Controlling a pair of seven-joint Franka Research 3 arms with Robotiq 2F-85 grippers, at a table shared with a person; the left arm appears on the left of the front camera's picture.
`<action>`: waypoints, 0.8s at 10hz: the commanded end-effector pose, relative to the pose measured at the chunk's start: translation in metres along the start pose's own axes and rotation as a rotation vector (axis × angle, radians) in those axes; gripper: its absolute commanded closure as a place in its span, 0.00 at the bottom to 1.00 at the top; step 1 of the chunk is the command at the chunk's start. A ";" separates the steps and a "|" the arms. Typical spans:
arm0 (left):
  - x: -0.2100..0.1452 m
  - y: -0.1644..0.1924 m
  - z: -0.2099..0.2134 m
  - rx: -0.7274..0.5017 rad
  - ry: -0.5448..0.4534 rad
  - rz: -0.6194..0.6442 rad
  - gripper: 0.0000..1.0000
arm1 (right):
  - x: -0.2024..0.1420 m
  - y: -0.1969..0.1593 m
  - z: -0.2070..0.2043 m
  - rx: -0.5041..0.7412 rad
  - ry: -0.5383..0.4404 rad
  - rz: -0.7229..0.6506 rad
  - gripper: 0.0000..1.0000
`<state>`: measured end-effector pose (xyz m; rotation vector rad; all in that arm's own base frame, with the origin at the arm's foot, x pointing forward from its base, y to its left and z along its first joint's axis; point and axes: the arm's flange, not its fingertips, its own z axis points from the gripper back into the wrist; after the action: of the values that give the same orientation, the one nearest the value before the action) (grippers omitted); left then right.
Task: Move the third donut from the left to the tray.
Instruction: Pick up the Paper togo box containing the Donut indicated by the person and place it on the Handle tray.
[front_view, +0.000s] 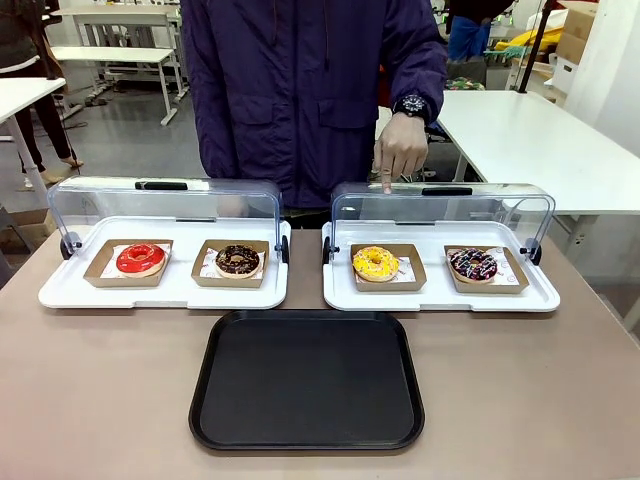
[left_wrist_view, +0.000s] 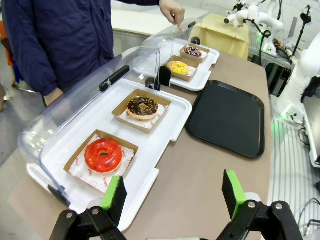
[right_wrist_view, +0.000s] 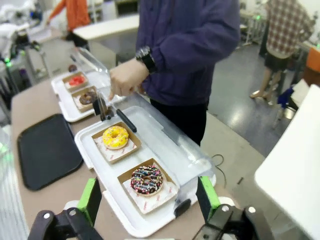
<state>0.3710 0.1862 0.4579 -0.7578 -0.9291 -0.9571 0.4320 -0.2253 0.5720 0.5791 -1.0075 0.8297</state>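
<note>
At the table's left end, the left gripper is held well above the near edge, its green-padded fingers spread wide and nothing gripped. Just beyond it, a white tray is set with its clear lid swung back; a red-iced donut and, to its right, a chocolate donut are each seated there in a brown cardboard holder. At the middle, nearer the robot, the tray is laid flat, just in front of both white trays. On the second white tray, the third donut is seated in its holder at the left spot, with a sprinkled dark donut beside it. A person's hand is placed with one finger on the raised lid behind the yellow donut. At the right end, the right gripper is likewise spread wide, with nothing gripped.
</note>
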 end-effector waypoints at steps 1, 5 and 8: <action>0.002 0.001 0.000 -0.003 -0.008 -0.006 0.00 | 0.044 -0.021 -0.017 0.091 0.125 0.074 0.00; 0.002 0.001 0.000 -0.003 -0.008 -0.006 0.00 | 0.090 -0.011 -0.101 0.266 0.202 0.137 0.00; 0.002 0.001 0.000 -0.003 -0.008 -0.006 0.00 | 0.092 -0.010 -0.119 0.260 0.191 0.150 0.00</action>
<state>0.3724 0.1870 0.4569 -0.7583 -0.9255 -0.9559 0.5266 -0.1039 0.5966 0.6485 -0.7711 1.1407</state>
